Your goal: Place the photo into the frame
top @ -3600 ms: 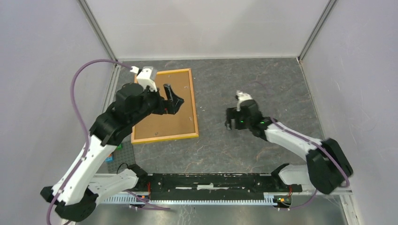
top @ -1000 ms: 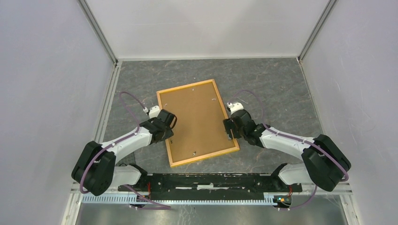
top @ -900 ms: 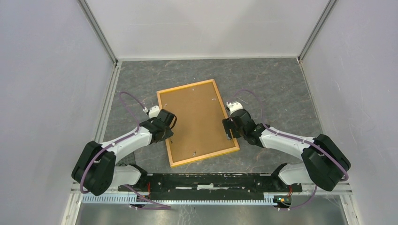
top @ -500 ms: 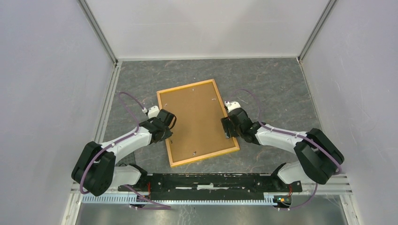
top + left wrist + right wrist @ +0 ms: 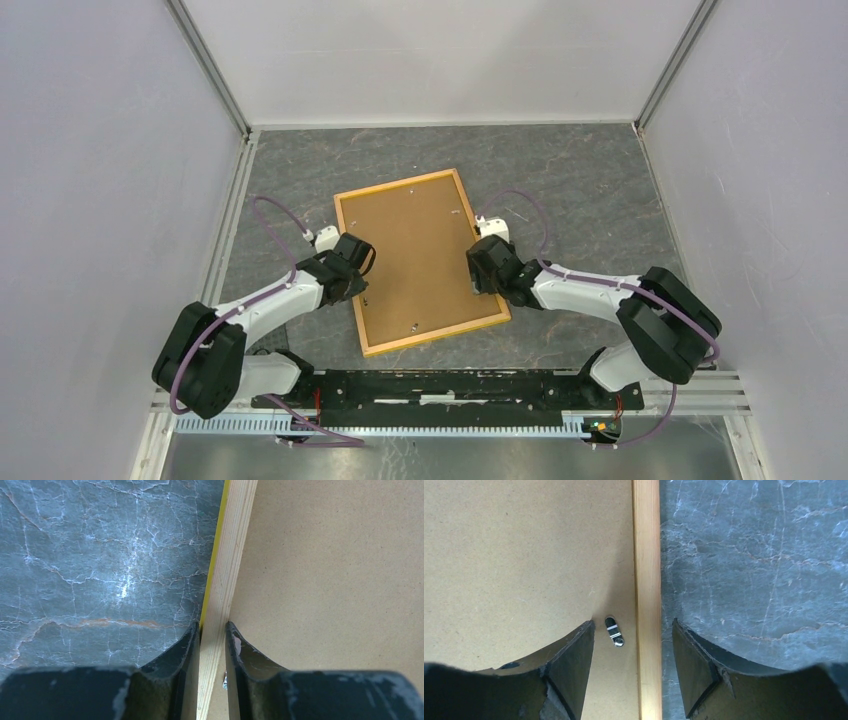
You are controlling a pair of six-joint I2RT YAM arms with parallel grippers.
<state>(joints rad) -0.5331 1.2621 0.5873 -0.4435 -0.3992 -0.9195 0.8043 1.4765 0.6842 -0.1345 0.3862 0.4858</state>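
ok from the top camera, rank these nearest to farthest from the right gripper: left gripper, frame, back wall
1. frame: its right rail sits between the open jaws of the right gripper.
2. left gripper: across the frame, clamped on the left rail.
3. back wall: farthest, beyond the frame's far end.

Pose: left arm low, forearm reaching forward and inward, wrist close to the surface. The left gripper is closed down to a narrow slot, with both fingers pressed on the frame rail that runs between them and on ahead of the fingertips. The right arm is low too, forearm angled inward, wrist down. The right gripper has its jaws spread wide, fingers well apart; the rail lies between them, nearer the claw's right finger, untouched.
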